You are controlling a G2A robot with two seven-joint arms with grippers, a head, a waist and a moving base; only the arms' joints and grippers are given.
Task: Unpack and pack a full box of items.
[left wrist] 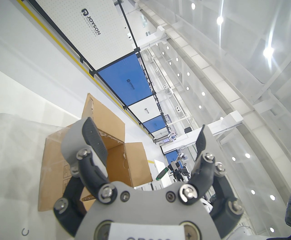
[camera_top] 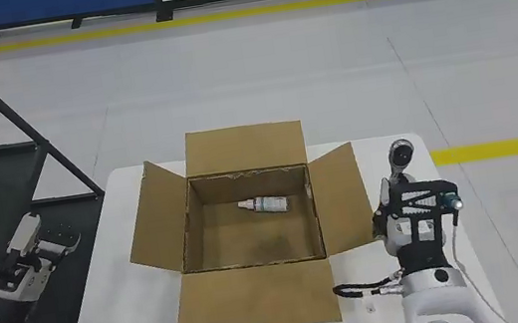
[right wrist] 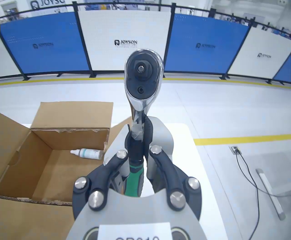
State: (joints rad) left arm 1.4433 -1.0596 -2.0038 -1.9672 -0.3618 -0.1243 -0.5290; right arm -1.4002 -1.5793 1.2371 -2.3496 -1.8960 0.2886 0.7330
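Note:
An open cardboard box (camera_top: pixel 257 283) stands mid-table with all flaps spread. Inside, near its far wall, lies a small white bottle (camera_top: pixel 265 204) with a teal label, also visible as the bottle (right wrist: pixel 87 153) from the right wrist. My right gripper (right wrist: pixel 138 131) is shut on a ratchet wrench (right wrist: pixel 143 77), chrome head pointing up, green-and-black handle down between the fingers. From above, that wrench (camera_top: pixel 400 159) stands just right of the box's right flap. My left gripper (left wrist: pixel 147 134) is open and holds nothing, off the table's left side beside the box (left wrist: pixel 54 163).
The white table (camera_top: pixel 126 282) has bare strips left and right of the box. A dark frame and mat (camera_top: pixel 3 200) stand left of the table. A cable (right wrist: pixel 245 168) runs on the floor at the right.

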